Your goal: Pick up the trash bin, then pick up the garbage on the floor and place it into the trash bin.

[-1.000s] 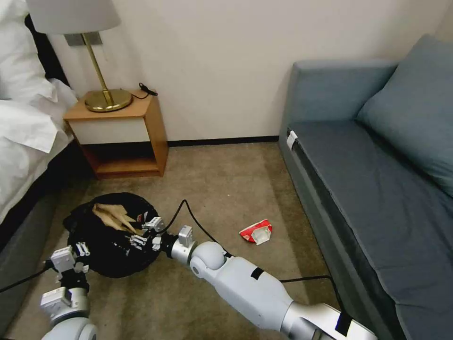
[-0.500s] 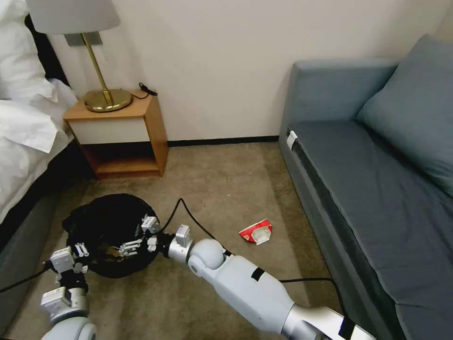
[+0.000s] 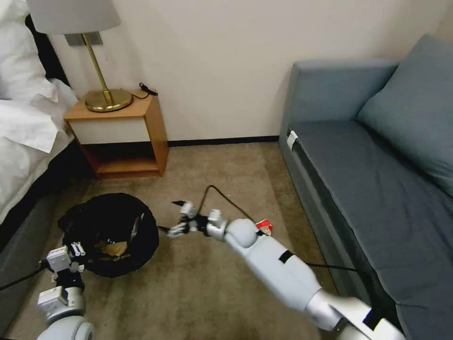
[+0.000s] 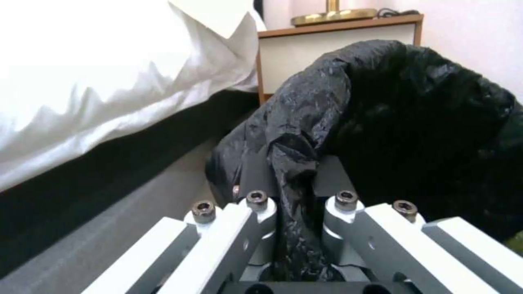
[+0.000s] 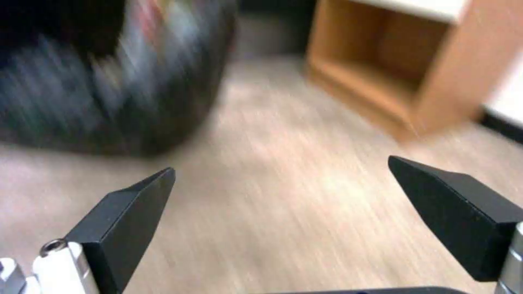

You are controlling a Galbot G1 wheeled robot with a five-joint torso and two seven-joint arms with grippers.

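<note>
Trash bin [image 3: 111, 233] left of garbage [image 3: 264, 226], apparently near nightstand [image 3: 120, 134].

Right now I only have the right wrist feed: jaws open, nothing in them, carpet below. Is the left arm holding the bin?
Observer: Yes. The left gripper has its jaws shut on a fold of the black liner at the rim of the trash bin.
Operator: Anything inside the bin?
Observer: Crumpled tan paper lies at the bottom.
Operator: Any litter on the floor?
Observer: One red-white wrapper on the carpet, partly hidden behind the right arm, on the sofa side.
</note>
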